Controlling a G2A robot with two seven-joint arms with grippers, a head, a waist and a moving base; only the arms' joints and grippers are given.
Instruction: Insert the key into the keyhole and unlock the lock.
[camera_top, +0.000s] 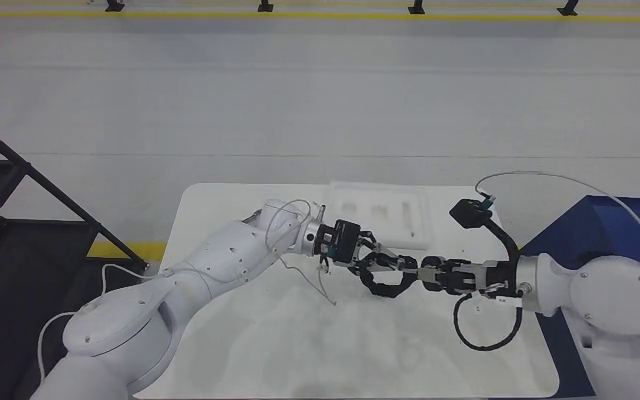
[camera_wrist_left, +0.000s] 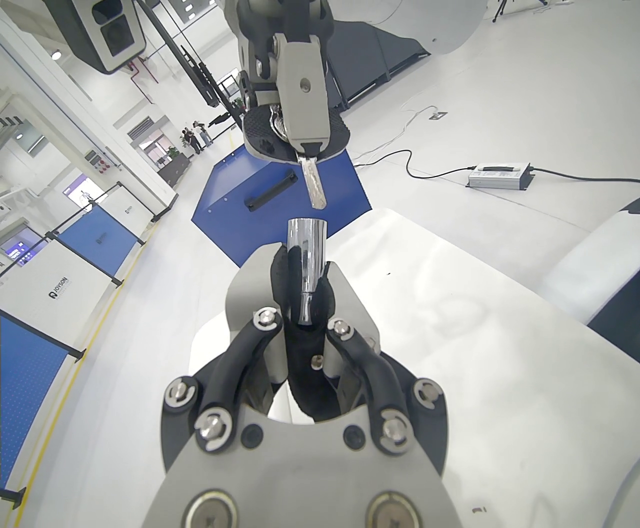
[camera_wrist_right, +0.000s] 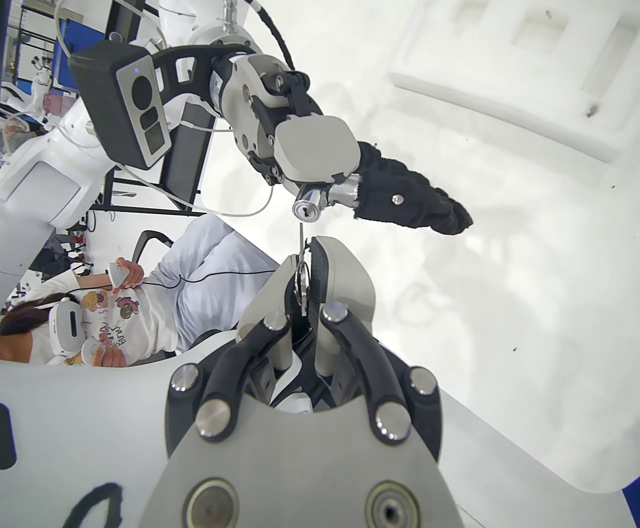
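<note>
The left fingers (camera_wrist_left: 247, 300) are clamped on the lock (camera_wrist_left: 306, 260). The right fingers (camera_wrist_right: 345, 280) pinch the key (camera_wrist_left: 312, 182), its tip just short of the keyhole (camera_wrist_right: 306, 211). Insertion and turning are not yet done.

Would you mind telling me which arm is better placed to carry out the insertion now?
The right. The right gripper is shut on the key, its blade aimed at the lock with a gap left; the left gripper, shut on the lock, only needs to hold steady.
</note>
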